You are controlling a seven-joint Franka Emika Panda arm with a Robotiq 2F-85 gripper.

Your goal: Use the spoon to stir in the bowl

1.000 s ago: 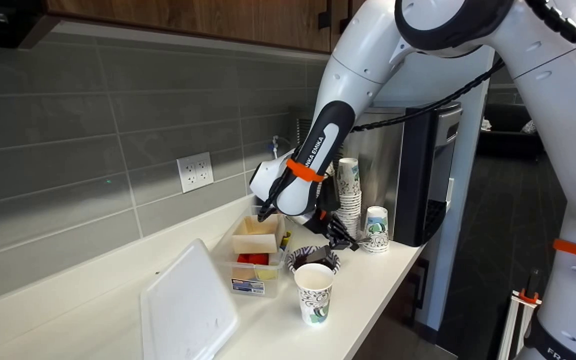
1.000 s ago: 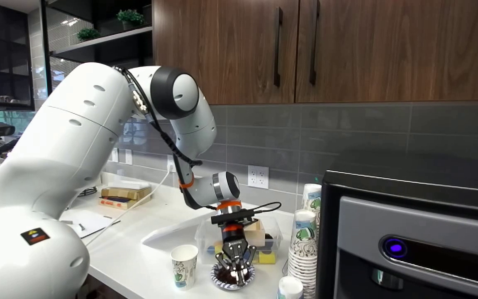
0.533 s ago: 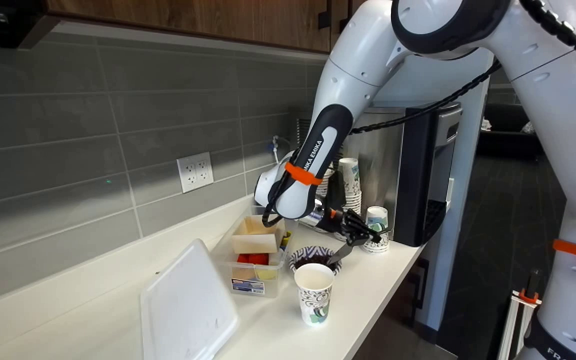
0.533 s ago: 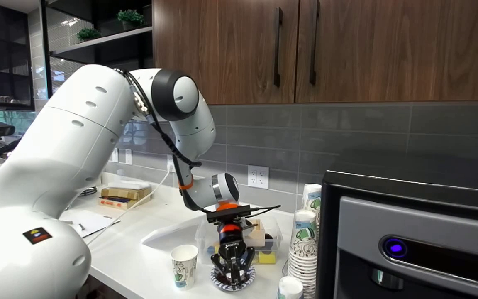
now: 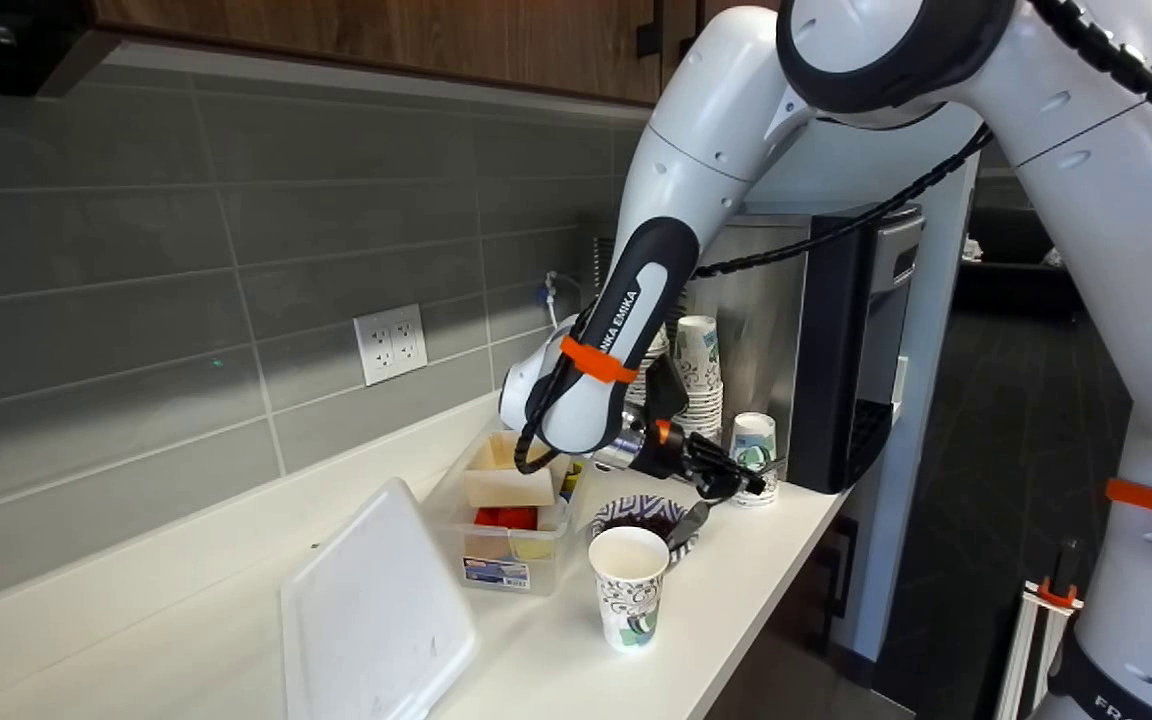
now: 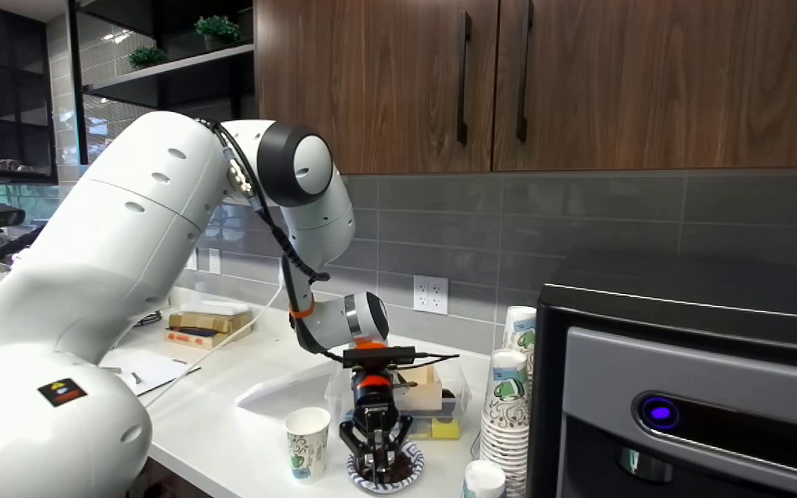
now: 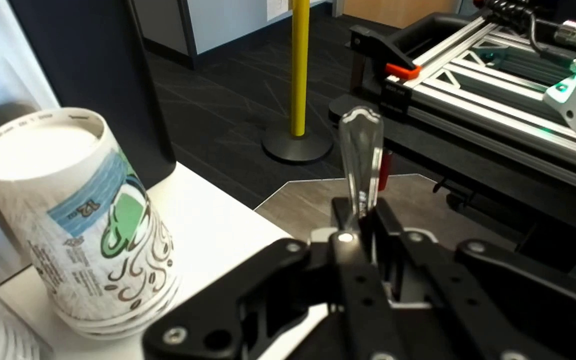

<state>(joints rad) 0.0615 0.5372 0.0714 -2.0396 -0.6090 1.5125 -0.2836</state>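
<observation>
Leftmost in an exterior view, a white panel point(image 5: 376, 610) rests on the counter point(image 5: 726, 600) near a clear plastic bin point(image 5: 496, 573) that holds a pale box point(image 5: 511, 488) and red and yellow things point(image 5: 506, 517). Next comes an upright paper cup point(image 5: 628, 600), hiding part of the bowl point(image 5: 641, 504) behind it. The bowl has a patterned rim and dark contents point(image 6: 402, 471). The spoon point(image 5: 688, 524) slants down from the pincer point(image 5: 736, 486), its head at the right side of the bowl; whether it touches the dark contents, I cannot tell. A tall stack of cups point(image 5: 699, 365) stands farther back. The pincer, above and right of the bowl, is clamped on the spoon, and the wrist view shows the handle's tip poking up past the jaws. Beyond it are upside-down cups point(image 5: 754, 432), then a dark machine point(image 5: 836, 340).
</observation>
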